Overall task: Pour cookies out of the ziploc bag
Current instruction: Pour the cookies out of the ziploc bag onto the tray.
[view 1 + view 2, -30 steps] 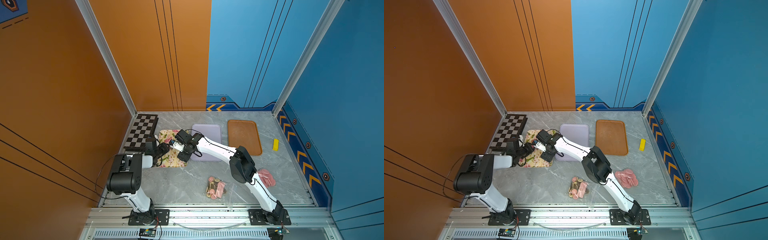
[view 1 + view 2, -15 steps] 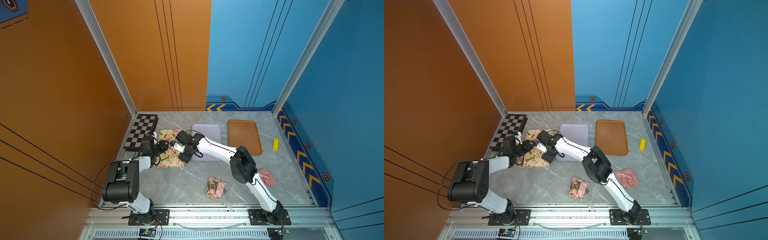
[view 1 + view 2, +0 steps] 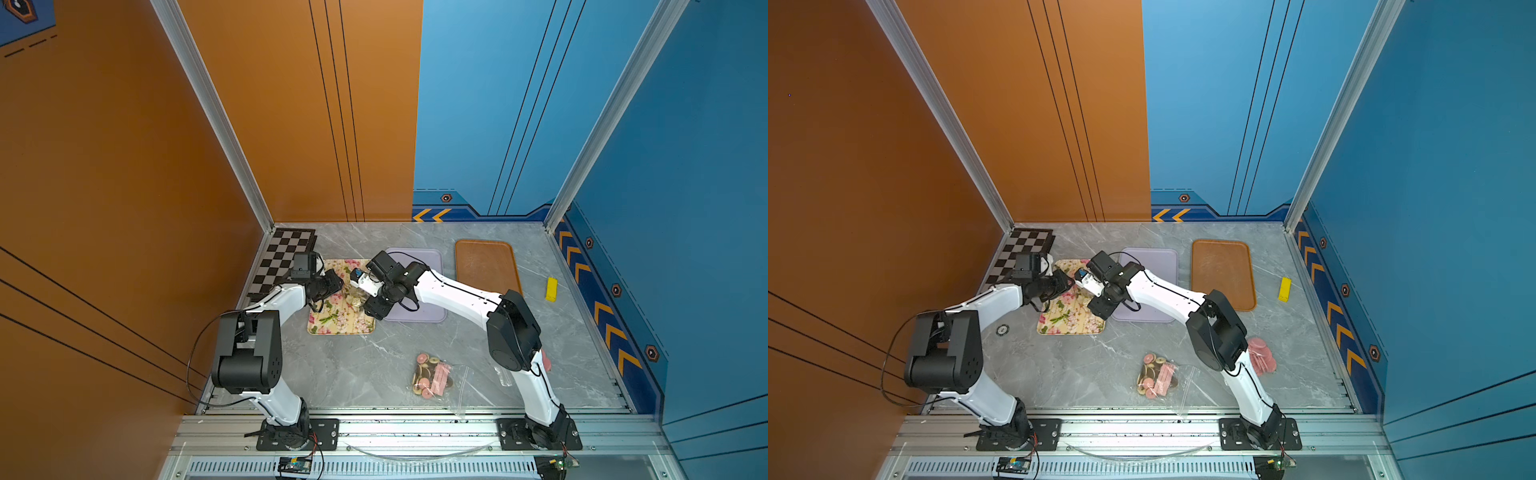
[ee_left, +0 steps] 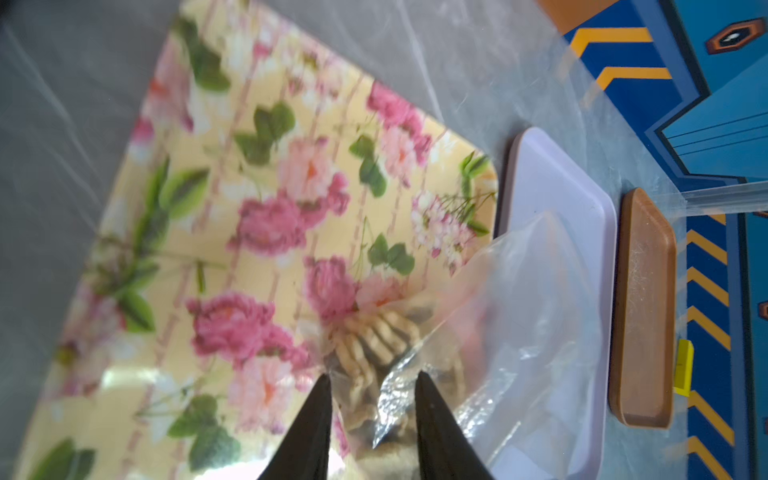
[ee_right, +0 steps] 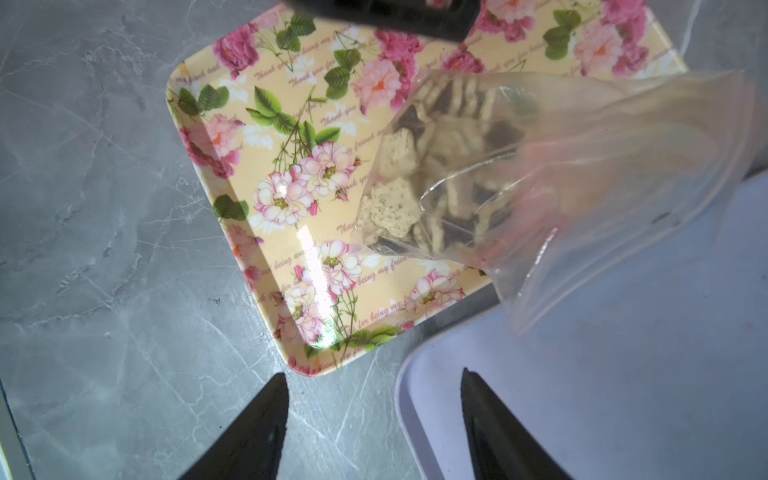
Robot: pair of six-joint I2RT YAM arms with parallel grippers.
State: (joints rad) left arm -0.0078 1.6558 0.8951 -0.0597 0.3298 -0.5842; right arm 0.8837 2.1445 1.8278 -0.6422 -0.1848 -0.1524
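**Left arm.** The left claw [image 4: 372, 374] is part open above a clear zip bag [image 4: 519, 291], with nothing pinched between the two dark fingers [image 4: 316, 415]. The bag rests on a flowered tray [image 4: 249, 199], toward the edge that lies next to a lilac tray [image 4: 552, 187].

**Contents.** The cookies [image 5: 436, 158] are seen inside the bag, bunched in its lower corner just ahead of the left claw's tips. Through the plastic they appear as tan and dark brown star shapes. The upper part of the bag is blurred in the right wrist view.

**Right arm.** The right claw [image 5: 374, 372] is spread, with nothing between its fingers. It is held above the bench [image 5: 104, 208], over the gap between a corner of the flowered tray and the lilac tray.

**Other items.**
- A brown tray [image 3: 486, 266] is set beside the lilac tray, apart from it.
- A chessboard [image 3: 286, 253] is laid in the far corner on the left arm's side.
- A yellow block [image 3: 551, 289] is placed on the right arm's side.
- A second bag [image 3: 461, 386] lies flat near the front edge, with pink and brown rounds [image 3: 430, 374] at one end.
- Pink discs [image 3: 1260, 357] lie just beside the right arm.
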